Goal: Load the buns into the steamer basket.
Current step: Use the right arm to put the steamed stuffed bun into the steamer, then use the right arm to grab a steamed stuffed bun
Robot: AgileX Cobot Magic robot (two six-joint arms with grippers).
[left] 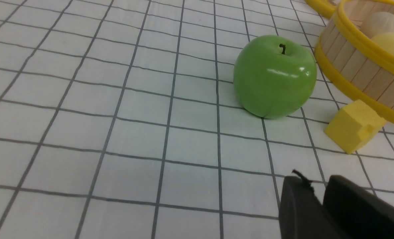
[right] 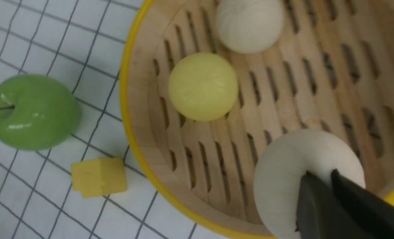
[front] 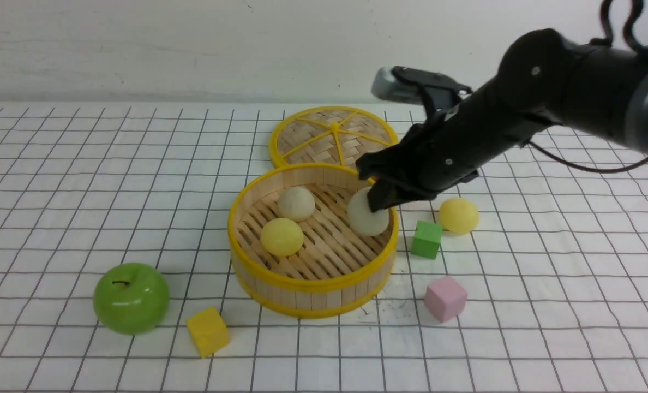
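The steamer basket [front: 313, 284] stands mid-table. Inside lie a beige bun [front: 296, 203] and a pale yellow bun [front: 282, 237]. My right gripper [front: 377, 203] reaches over the basket's right side, shut on a second beige bun [front: 363, 221] held about rim height. In the right wrist view the gripper [right: 319, 174] pinches this bun [right: 283, 172] over the basket wall [right: 144, 99], with the yellow bun [right: 202, 86] and beige bun [right: 250, 25] beyond. Another pale yellow bun [front: 459, 215] lies on the table right of the basket. My left gripper [left: 316, 181] is partly open and empty above the table.
The flat woven lid [front: 333, 136] lies behind the basket. A green apple [front: 131, 298] and a yellow cube [front: 208, 331] sit front left. A green cube [front: 426, 239] and a pink cube [front: 445, 298] sit right of the basket.
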